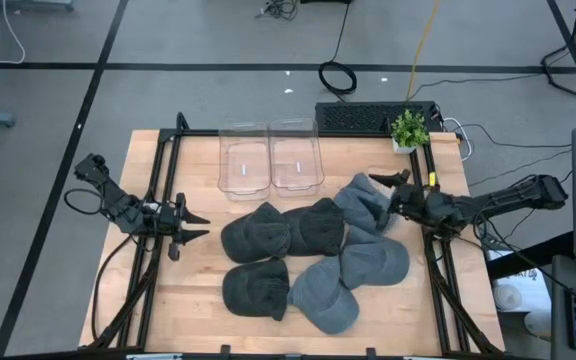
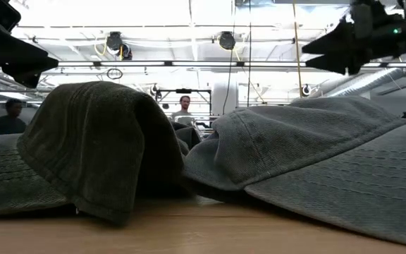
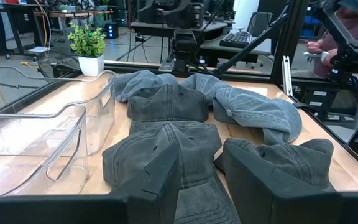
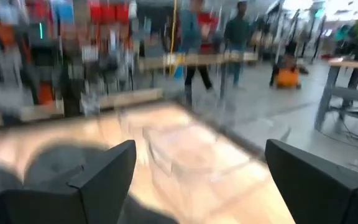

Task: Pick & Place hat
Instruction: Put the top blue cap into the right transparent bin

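Several grey hats lie in a pile on the wooden table point(image 1: 198, 300). The dark ones point(image 1: 255, 233) are toward the left and the lighter blue-grey ones point(image 1: 373, 262) toward the right. My right gripper point(image 1: 380, 193) is open and empty. It hangs over the far-right light hat point(image 1: 361, 200) and above the hats in the low view point(image 2: 312, 56). Its wrist view point(image 4: 199, 149) is blurred. My left gripper point(image 1: 205, 227) is open and empty at the table's left, level with the dark hats, which lie ahead of it point(image 3: 166, 146).
Two clear plastic bins point(image 1: 243, 160) point(image 1: 296, 158) stand side by side at the table's far edge, behind the hats. A small potted plant point(image 1: 409, 130) sits at the far right corner. Black frame rails point(image 1: 163, 200) run along both sides. People stand in the room behind.
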